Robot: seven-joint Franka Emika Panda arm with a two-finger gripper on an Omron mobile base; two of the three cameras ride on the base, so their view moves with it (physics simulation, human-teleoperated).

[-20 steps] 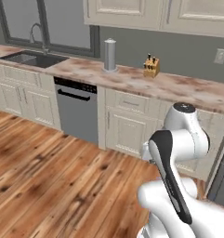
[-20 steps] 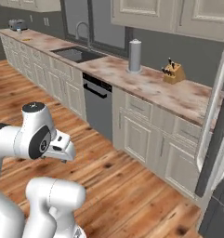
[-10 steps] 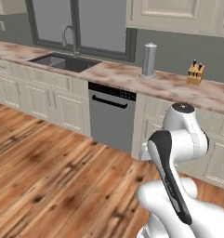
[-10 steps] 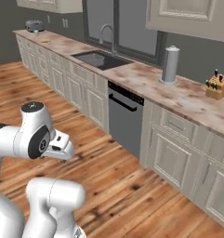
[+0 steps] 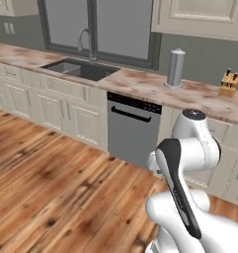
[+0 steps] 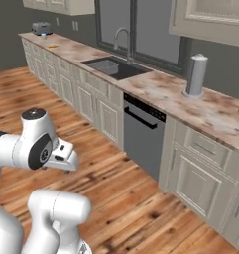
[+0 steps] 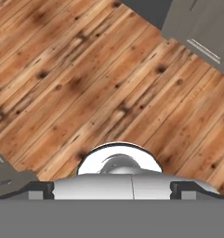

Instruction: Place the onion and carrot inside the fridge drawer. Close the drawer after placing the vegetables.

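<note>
We face a long marble-look counter (image 5: 140, 84) over pale cabinets, with a sink (image 5: 78, 69) at the left, a grey dishwasher (image 5: 131, 128) just right of it, then a grey canister (image 5: 176, 68) and a knife block (image 5: 229, 84) farther right, and a broad stretch of bare wood floor (image 5: 51, 188) open before the cabinet fronts. Our gripper (image 7: 112, 189) hangs over that floor with its jaws spread wide and seemingly nothing between them, though its tips sit low at the frame edge; from here we cannot tell where the fridge drawer, onion or carrot lie.
</note>
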